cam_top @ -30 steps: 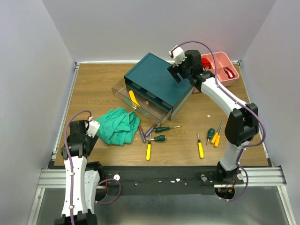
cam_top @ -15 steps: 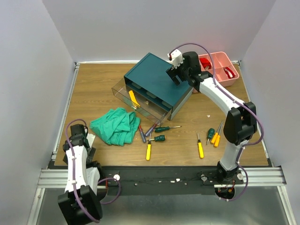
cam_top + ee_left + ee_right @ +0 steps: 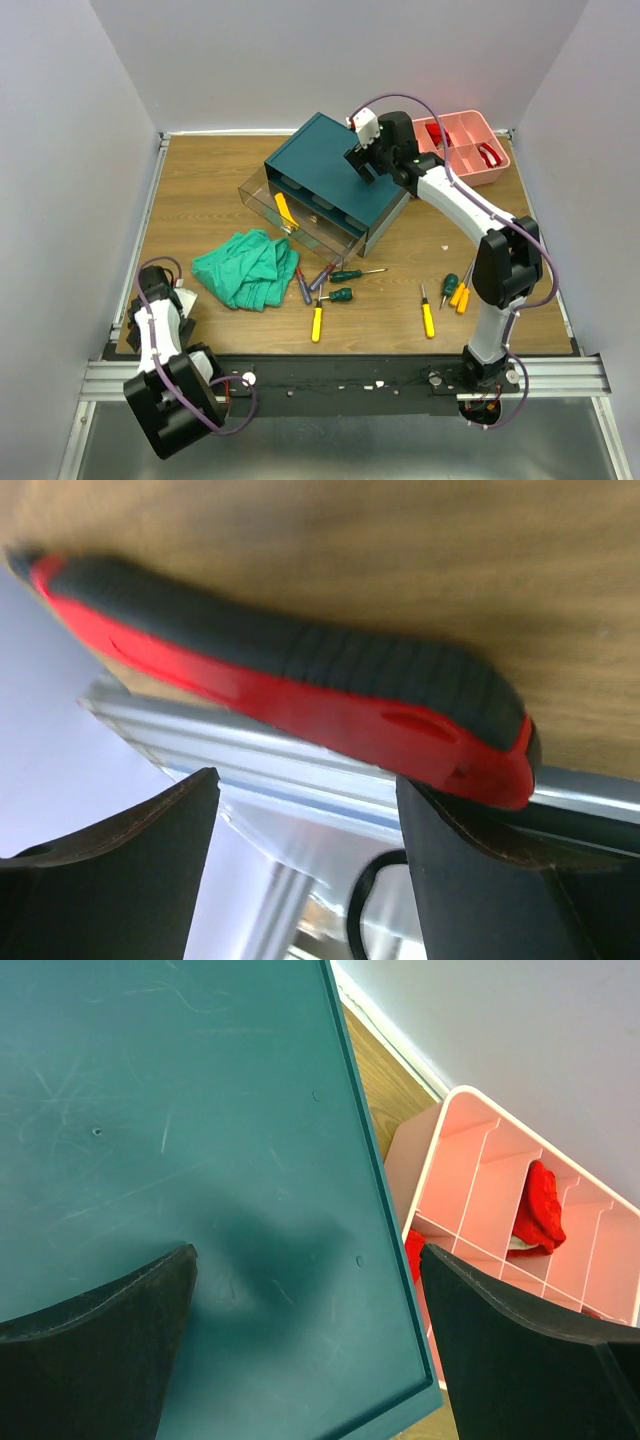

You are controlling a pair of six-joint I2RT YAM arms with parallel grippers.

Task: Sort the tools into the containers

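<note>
The dark teal box stands at the table's middle back, and its top fills the right wrist view. One clear drawer is pulled out, with a yellow utility knife in it. Several screwdrivers lie in front: green, green, yellow, red-and-blue, yellow, orange. My right gripper is open and empty above the box top. My left gripper is open and empty at the near-left table edge.
A crumpled green cloth lies left of the screwdrivers. A pink divided tray with red items stands at the back right. A red-and-black handled object lies on the wood at the table edge, just beyond my left fingers.
My left arm has folded back and down toward the near-left corner. My right gripper has moved left, further over the box top.
</note>
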